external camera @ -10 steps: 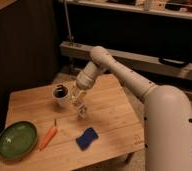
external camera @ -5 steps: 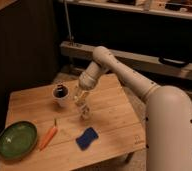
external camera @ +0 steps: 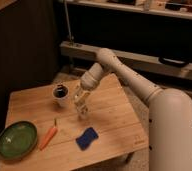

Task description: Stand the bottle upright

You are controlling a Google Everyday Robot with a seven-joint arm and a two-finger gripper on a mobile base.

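Gripper (external camera: 81,106) mid-table (external camera: 109,117), closed on 1 slim bottle (external camera: 82,111), approx upright; prob. light, slippery plastic, best held mid-body.

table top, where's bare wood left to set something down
Free patches on the table: the right side, from the blue sponge out to the right edge, and the back-left corner behind the white cup. Crowded: the middle, where the gripper hangs by the bottle next to the cup, and front left with the carrot and green bowl.
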